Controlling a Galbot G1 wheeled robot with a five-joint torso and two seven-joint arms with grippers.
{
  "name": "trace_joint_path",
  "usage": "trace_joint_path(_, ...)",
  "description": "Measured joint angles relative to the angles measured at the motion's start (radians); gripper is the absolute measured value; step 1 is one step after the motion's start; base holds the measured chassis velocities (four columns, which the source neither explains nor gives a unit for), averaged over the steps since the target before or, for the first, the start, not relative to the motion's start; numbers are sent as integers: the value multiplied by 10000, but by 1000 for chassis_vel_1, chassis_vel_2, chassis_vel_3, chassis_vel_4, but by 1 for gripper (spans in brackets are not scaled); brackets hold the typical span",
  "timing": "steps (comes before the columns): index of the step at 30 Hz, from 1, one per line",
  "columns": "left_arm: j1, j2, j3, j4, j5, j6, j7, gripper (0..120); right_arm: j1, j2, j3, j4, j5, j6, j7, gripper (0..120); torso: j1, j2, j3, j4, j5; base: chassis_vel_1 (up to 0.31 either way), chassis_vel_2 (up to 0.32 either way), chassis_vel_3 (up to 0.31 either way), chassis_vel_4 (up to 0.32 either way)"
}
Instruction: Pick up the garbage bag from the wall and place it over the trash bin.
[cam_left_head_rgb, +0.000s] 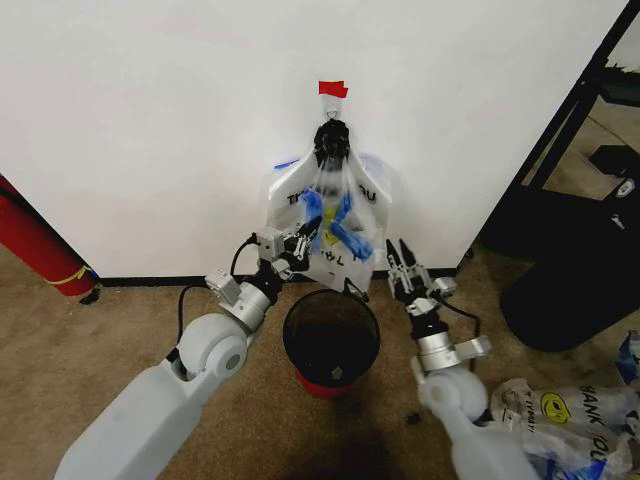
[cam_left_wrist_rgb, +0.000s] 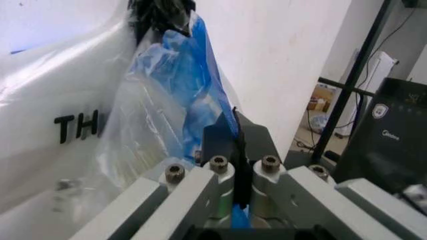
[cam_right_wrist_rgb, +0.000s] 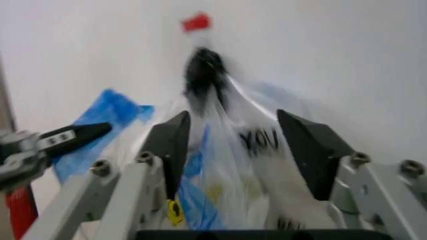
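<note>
Hanging from a black hook (cam_left_head_rgb: 332, 133) on the wall (cam_left_head_rgb: 150, 120), just under a scrap of red tape (cam_left_head_rgb: 333, 89), the garbage bag (cam_left_head_rgb: 340, 225) is sitting directly above the trash bin (cam_left_head_rgb: 331, 338) on the carpet. We are pinching a blue fold of the bag with our left claw (cam_left_head_rgb: 303, 238); in the left wrist view the fingers (cam_left_wrist_rgb: 223, 137) are closed tight on that blue plastic, which is hiding most of the bag's print so that we are reading just "TH". We are holding our right claw (cam_left_head_rgb: 400, 268) wide apart, near the bag's lower right edge and not touching it. Through the right wrist view the bag (cam_right_wrist_rgb: 240, 165) is showing between the spread fingers (cam_right_wrist_rgb: 170, 142), though motion blur is smearing the hook and the lettering. More bags (cam_left_head_rgb: 565, 415) are lying on the floor to our right, cut off by the picture's edge.
</note>
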Motion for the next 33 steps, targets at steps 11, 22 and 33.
trace_joint_path(11,-309,-33,390,-12,24,81,43,0,1206,-2411,-961,-56,-4802,-656,1953,90,1,0,1,2,0,0,0,0,0)
trace_joint_path(22,-594,-191,607,124,7,91,94,0,3980,-2875,-3366,-1648,-6773,-780,1984,100,2,0,2,3,-1,0,0,0,0)
trace_joint_path(33,-611,-184,544,115,-17,115,47,0,4860,-2503,-3403,-2159,-7905,-1548,407,77,2,0,1,1,-2,0,0,0,0)
